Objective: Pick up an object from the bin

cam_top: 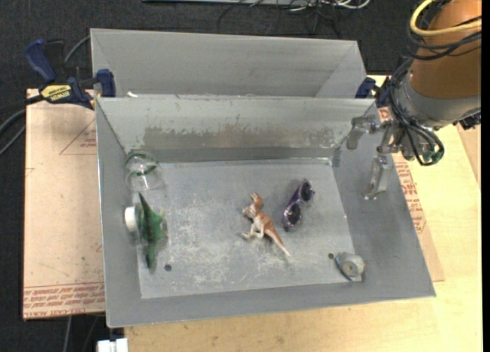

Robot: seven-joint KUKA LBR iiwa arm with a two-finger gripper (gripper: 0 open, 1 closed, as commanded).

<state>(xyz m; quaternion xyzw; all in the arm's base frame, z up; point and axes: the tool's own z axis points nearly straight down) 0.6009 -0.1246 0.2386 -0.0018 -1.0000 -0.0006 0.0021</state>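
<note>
While the gripper [365,161] is hanging above the right sloping wall of the grey metal bin [222,125], its two metal fingers [375,178] are standing apart, with only the bare wall showing between them; it is gripping none of the things below. The thing lying nearest to it is a pair of purple toy sunglasses [297,203], resting on the floor right of centre, down and to the left of the fingers and clear of them; just beside the sunglasses, on their left, an orange toy dinosaur [262,225] is lying with its tail pointing toward the near right, close to them but seemingly not touching. Toward the near right corner a small grey roundish piece [351,267] is sitting by the foot of the right wall; it is too small to name, possibly a cap. Well apart from these, on the left side, a clear plastic cup [142,172] is lying near the far left corner; below it a green toy creature [155,232] is stretching along the foot of the left wall, touching a silvery disc [132,219] on its left. Above the gripper, the arm is carrying an orange cover [452,29] and dark looping cables [419,146].
</note>
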